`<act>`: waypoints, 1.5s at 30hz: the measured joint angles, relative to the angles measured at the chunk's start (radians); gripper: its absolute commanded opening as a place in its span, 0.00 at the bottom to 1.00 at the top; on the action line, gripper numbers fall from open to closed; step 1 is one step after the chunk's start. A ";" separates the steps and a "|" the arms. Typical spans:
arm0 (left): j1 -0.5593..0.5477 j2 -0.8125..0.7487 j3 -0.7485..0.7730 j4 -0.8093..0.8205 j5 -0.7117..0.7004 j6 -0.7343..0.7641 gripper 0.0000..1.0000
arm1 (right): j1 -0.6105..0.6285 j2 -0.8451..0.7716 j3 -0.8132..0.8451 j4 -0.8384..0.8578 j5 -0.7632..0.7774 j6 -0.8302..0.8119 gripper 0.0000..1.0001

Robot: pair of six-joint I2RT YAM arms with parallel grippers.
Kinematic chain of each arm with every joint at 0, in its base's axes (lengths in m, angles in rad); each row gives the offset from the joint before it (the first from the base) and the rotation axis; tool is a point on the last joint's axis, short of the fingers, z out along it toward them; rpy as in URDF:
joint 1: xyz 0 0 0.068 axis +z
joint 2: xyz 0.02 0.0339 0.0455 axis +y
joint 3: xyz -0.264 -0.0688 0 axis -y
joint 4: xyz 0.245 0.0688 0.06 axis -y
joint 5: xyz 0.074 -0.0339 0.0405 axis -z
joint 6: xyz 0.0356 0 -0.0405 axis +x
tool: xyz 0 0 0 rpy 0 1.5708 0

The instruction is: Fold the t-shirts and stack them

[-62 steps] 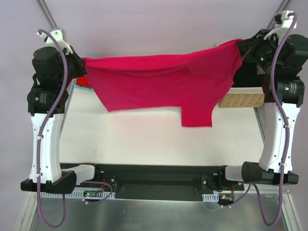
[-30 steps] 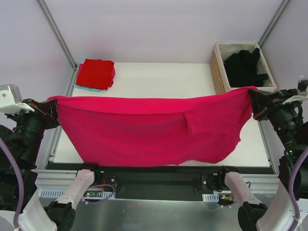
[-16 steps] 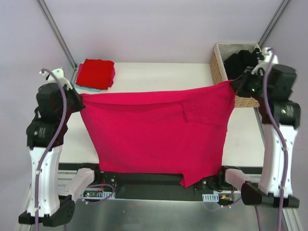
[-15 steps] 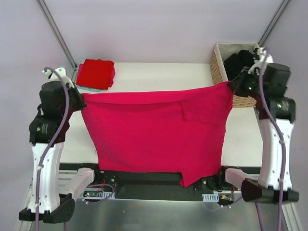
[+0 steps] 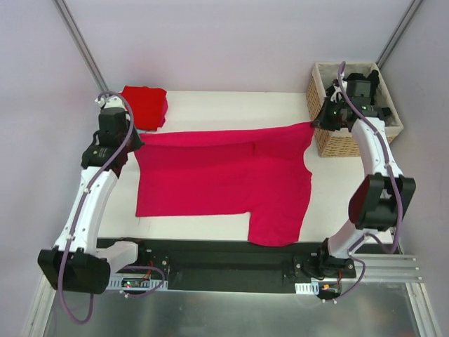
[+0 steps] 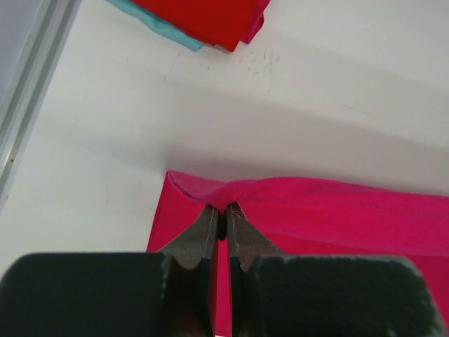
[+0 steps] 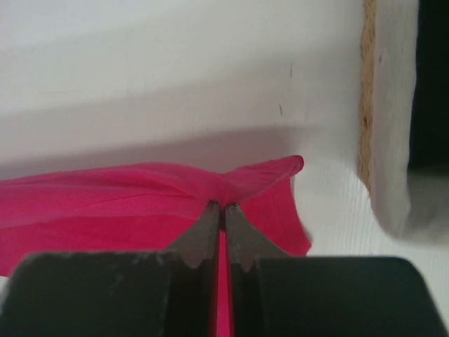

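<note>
Magenta t-shirt (image 5: 224, 175) lies spread out, its long axis running left from the wicker basket (image 5: 345, 143). Right gripper (image 7: 219, 208) clamps the corner beside the basket, left gripper (image 6: 222, 210) the corner farthest from it (both jaws closed on cloth). The free sleeve lies nearward of the basket.

The table (image 5: 231, 105) holds a magenta t-shirt (image 5: 224, 175), red pile (image 5: 144, 105), wicker basket (image 5: 331, 142).

Prob. a lab: alu-framed booth (image 5: 81, 45) w/ white table (image 5: 231, 109).
</note>
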 measured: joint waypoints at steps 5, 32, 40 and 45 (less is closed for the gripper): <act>0.000 0.114 -0.050 0.084 0.004 -0.034 0.00 | 0.000 0.174 0.106 0.040 -0.031 0.000 0.00; -0.013 0.627 0.126 0.312 -0.002 -0.059 0.00 | 0.062 0.533 0.391 0.179 -0.092 0.021 0.02; -0.020 0.665 0.179 0.347 -0.011 -0.073 0.00 | 0.098 0.582 0.437 0.193 -0.018 0.004 0.01; -0.027 0.685 0.179 0.360 -0.012 -0.092 0.00 | 0.131 0.582 0.435 0.242 0.055 -0.025 0.00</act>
